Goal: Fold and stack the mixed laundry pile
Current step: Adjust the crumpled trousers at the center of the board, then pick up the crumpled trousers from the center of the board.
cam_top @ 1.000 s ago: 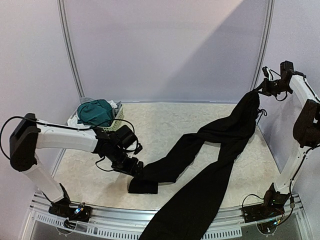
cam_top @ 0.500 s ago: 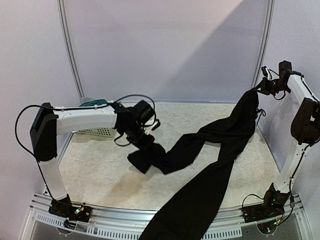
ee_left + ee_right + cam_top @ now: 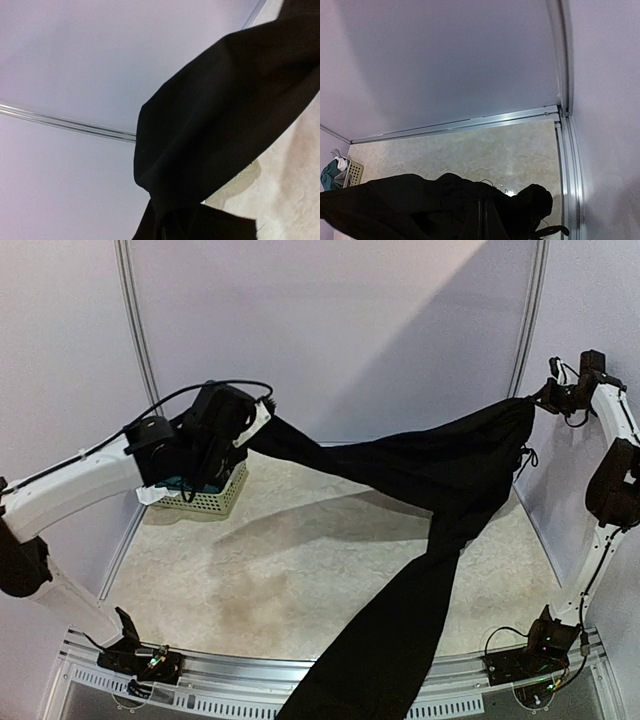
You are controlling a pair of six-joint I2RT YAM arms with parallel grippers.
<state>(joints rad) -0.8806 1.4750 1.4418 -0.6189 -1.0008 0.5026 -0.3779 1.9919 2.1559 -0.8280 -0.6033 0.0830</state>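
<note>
The black trousers hang in the air between the two hands, well above the surface. The left hand is raised at the far left, in front of the basket, and is clamped together on the end of one trouser leg; that leg runs rightward from it as a sagging band. The right hand is up high at the far right, closed tight on the other end of the garment, where the cloth bunches into a knot just beside it. The second leg drops from the middle of the span, crosses the surface and hangs over its near edge.

From the left wrist, the black cloth stretches from the bottom middle to the upper right and hides the fingers. From the right wrist, the bunched cloth lies along the bottom and covers the fingers too.

The teal shorts and the white cloth sit in the basket at the far left corner, well apart from the right hand.
</note>
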